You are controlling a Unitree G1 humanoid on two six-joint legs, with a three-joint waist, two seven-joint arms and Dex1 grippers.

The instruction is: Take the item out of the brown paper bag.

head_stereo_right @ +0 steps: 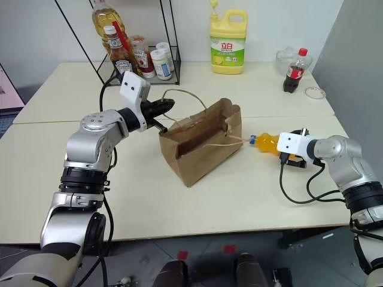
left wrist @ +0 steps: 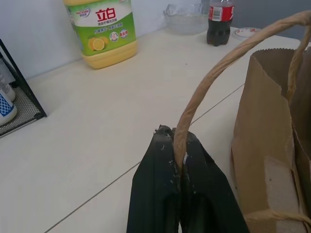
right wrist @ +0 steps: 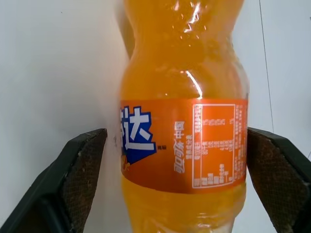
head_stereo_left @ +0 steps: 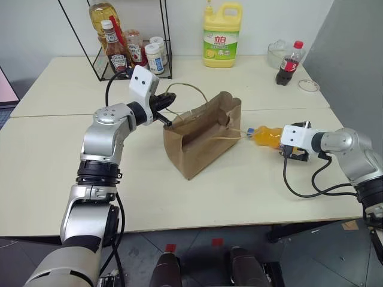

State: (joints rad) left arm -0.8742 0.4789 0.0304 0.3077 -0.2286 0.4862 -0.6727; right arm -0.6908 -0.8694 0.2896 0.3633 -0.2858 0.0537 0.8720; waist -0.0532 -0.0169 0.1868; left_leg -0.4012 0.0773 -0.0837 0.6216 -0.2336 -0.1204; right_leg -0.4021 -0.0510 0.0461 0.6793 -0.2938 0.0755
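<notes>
The left gripper (head_stereo_left: 169,117) was clamped on one tan loop handle (left wrist: 214,73) of the brown paper bag (head_stereo_left: 200,146); in the left wrist view its two black fingers (left wrist: 160,194) were pressed together with the paper cord pinched between them. The bag stood near the middle of the tabletop (head_stereo_left: 54,161), mouth upward, and appeared steadied by that hold.

Further right, the orange bottle (head_stereo_left: 266,136) lay on its side on the tabletop, just beside the bag's right flank and wholly outside it, cap toward the bag. It sat well in from the right edge and roughly midway between the front and back edges.

The right gripper (head_stereo_left: 292,146) was at the bottle's base end. In the right wrist view its fingers (right wrist: 80,170) stood apart on either side of the labelled body; a clear gap showed on one side, while the other pad lay at or very near the label, and contact there could not be told. It read as open around the bottle, not gripping it.

Judged from this, the extraction itself looked done and the step in hand was the release of the bottle on the tabletop. The next move would call for drawing the right gripper straight back along the bottle's axis so neither finger nudged it into a roll, then freeing the handle from the left gripper without tipping the bag.
</notes>
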